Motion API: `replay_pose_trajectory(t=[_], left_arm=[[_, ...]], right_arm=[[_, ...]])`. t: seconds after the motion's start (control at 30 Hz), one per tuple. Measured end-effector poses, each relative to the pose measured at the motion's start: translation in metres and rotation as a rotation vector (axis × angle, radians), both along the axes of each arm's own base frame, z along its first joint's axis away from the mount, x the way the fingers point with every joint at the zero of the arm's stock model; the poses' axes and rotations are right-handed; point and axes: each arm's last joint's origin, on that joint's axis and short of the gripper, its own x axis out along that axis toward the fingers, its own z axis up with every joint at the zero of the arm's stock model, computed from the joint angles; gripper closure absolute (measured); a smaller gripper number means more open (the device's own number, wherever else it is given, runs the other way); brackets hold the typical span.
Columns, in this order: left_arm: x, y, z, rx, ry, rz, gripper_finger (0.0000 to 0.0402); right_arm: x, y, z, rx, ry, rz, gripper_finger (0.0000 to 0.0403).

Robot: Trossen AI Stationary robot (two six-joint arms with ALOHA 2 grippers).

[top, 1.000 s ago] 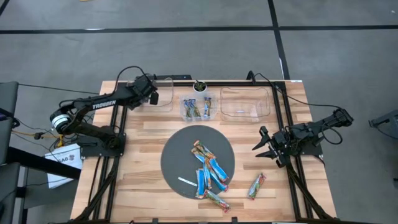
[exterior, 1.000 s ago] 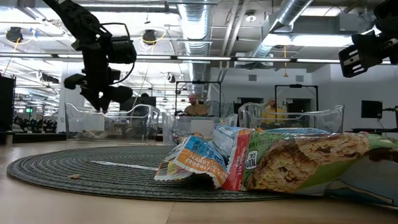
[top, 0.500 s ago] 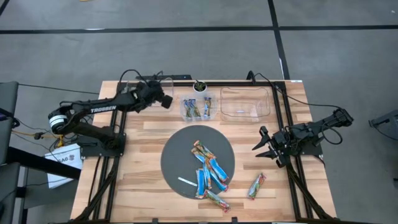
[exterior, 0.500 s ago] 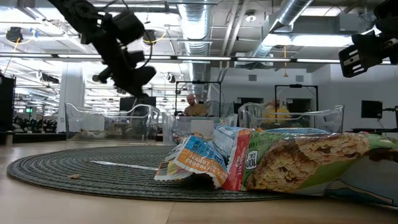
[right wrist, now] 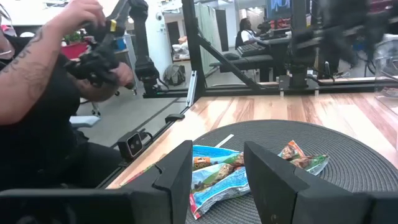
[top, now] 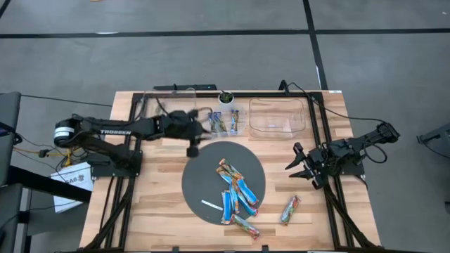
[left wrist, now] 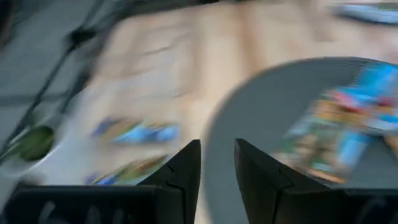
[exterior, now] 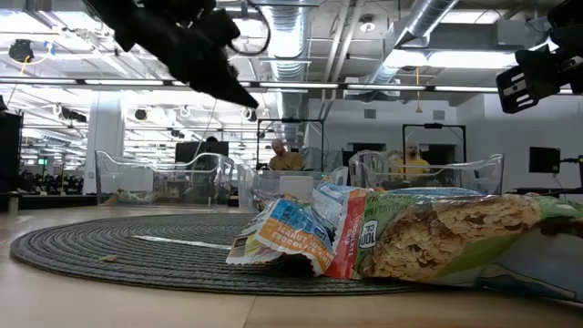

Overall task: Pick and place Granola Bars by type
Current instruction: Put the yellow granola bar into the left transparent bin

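Several granola bars [top: 237,195] in bright blue and green-tan-orange wrappers lie piled on a round dark mat [top: 200,169]. One more bar [top: 289,209] lies on the wood to the mat's right. Other bars [top: 223,122] lie in the middle clear bin. My left gripper [top: 192,145] hangs above the mat's far left rim, slightly open and empty; its wrist view [left wrist: 217,165] is blurred and shows the pile [left wrist: 336,130]. My right gripper [top: 294,165] waits open and empty to the right of the mat, its fingers facing the pile [right wrist: 217,174].
A thin white strip [top: 211,205] lies on the mat's near left. A clear bin [top: 278,116] stands at the far right and another [top: 172,105] at the far left. A small green pot [top: 226,97] stands at the far edge. A person [right wrist: 37,93] sits beyond the table.
My left gripper has swung from above the far-left bin toward the table's right and near edges, turning as it went, and now hangs above the mat's far left rim. Nothing else has moved.
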Motion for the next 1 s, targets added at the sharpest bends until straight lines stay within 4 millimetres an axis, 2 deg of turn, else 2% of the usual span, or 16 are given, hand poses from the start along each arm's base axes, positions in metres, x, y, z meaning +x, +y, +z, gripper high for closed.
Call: replay_pose_trajectory(t=[0.13,0.33,0.5,0.63,1.0], left_arm=[[0.003,-0.026,-0.001,0.041,0.016,-0.179,0.031],[-0.001,-0.058,-0.009,0.055,0.101,-0.319,0.031],[-0.006,-0.076,-0.014,0.053,0.176,-0.354,0.031],[-0.001,-0.086,-0.025,0.068,0.232,-0.338,0.031],[0.049,-0.103,-0.048,0.149,0.361,-0.382,0.031]], right_arm=[[0.0,0.0,0.0,0.0,0.0,0.0,0.0264],[0.0,0.0,0.0,0.0,0.0,0.0,0.0265],[0.0,0.0,0.0,0.0,0.0,0.0,0.0264],[0.0,0.0,0.0,0.0,0.0,0.0,0.0266],[0.0,0.0,0.0,0.0,0.0,0.0,0.0266]])
